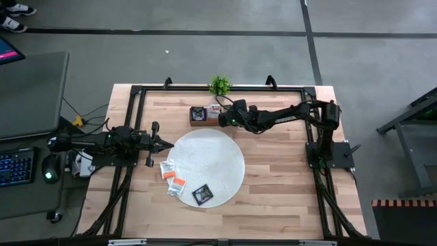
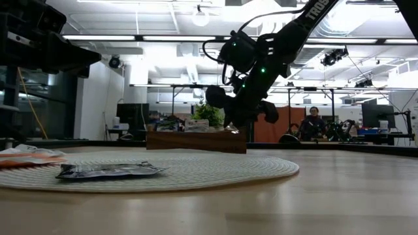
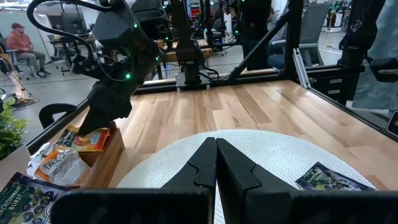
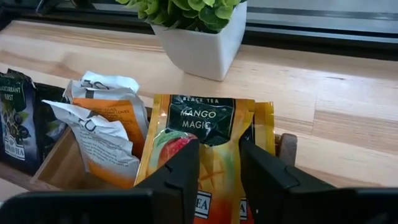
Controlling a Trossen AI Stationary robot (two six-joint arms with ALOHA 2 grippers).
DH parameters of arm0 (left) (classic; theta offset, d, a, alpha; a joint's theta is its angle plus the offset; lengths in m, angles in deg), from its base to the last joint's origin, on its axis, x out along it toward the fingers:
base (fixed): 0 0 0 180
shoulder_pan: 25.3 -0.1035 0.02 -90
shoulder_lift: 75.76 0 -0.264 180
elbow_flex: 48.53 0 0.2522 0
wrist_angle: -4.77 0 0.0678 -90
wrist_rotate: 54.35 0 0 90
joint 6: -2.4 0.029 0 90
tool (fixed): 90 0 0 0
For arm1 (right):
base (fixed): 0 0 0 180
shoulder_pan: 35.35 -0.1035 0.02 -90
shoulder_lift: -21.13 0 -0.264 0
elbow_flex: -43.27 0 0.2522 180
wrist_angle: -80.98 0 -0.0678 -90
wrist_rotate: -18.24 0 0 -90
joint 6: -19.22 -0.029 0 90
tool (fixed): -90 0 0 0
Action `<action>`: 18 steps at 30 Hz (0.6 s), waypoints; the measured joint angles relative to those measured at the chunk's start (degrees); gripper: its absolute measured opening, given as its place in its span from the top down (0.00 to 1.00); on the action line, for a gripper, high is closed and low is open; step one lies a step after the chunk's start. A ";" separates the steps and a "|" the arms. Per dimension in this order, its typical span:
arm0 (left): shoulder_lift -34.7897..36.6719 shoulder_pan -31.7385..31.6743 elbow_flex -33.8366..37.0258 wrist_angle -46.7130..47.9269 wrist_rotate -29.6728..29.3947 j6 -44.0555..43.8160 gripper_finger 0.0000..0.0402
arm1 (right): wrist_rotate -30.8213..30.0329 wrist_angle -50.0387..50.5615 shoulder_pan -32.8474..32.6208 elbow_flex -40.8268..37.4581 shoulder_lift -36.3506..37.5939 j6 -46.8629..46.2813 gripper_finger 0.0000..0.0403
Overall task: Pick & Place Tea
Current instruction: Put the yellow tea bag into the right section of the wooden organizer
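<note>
Surface: pale wooden table (image 1: 273, 184) inside a black frame, standing on a grey floor. Room beyond it: open workspace with ceiling lights, desks and screens; one seated person (image 2: 314, 122) far behind the right gripper, another (image 3: 23, 45) in the left wrist view's background.

Round white woven mat (image 1: 208, 166): lies between the two grippers, below the right gripper. On it, a black sachet (image 1: 202, 195) near its front edge; white and orange sachets (image 1: 172, 176) at its left rim, just ahead of the left gripper.

Wooden tray (image 1: 205, 115): directly under the right gripper, beside a small potted plant (image 1: 219, 85) in a white pot. Contents: dark sachets (image 4: 13, 121) in the far compartment, white and orange sachets (image 4: 102, 134) in the middle one, an orange and yellow "Mango Magic" sachet (image 4: 208, 140) standing in the nearest.

Right gripper (image 4: 217, 171): over the tray, fingers parted, one on each side of the mango sachet; whether they press it cannot be told.

Left gripper (image 3: 216, 163): at the mat's left edge, clenched, nothing between its fingers.
</note>
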 joint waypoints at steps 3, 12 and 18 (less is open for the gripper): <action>0.00 0.01 0.00 0.00 0.00 -0.01 1.00 | -0.09 0.00 -0.11 0.00 0.00 0.44 0.73; 0.00 0.00 0.00 0.01 0.00 -0.02 1.00 | -0.20 -0.02 -0.33 0.00 0.03 1.63 0.72; 0.00 0.01 0.00 -0.01 0.00 -0.02 1.00 | -1.07 1.32 -0.35 0.00 1.31 1.99 0.72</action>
